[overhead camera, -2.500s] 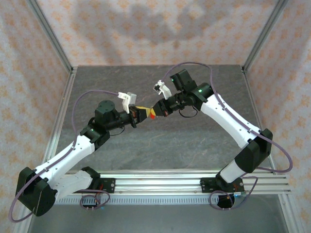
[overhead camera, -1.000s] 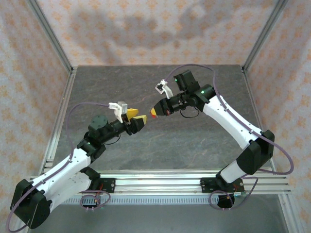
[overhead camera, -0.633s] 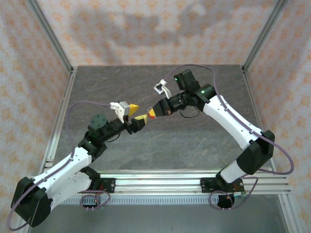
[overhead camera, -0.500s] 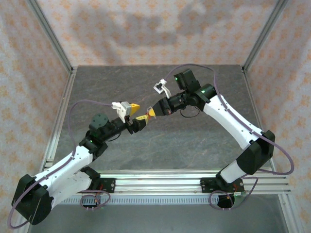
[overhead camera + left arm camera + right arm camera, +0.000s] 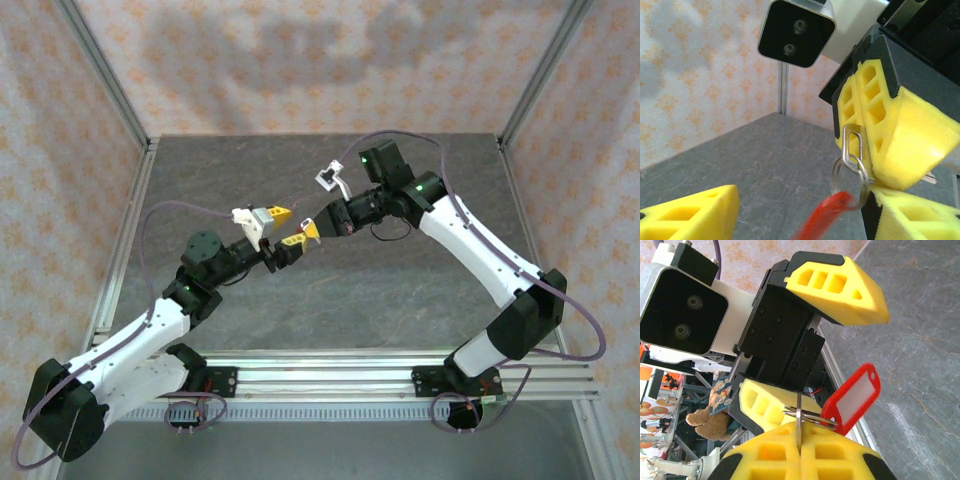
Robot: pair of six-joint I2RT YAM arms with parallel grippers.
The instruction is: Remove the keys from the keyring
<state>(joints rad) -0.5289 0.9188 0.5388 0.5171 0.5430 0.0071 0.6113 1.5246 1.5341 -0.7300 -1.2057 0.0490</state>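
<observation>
ring [image 5: 805, 414] with red tag [image 5: 852, 396] sits clamped in right end effector [image 5: 312, 230]; left end effector [image 5: 287, 226] stands open beside it.

A dark grey worktop [image 5: 330, 300] with pale marbled veining is being viewed from above, and it is being bordered along its left and right sides by silvery metal strips [image 5: 125, 240]. Along its near edge a slotted aluminium rail [image 5: 330, 372] is being carried, and on that rail the left arm's base [image 5: 195, 375] and the right arm's base [image 5: 465, 385] are being held side by side, well apart.
</observation>
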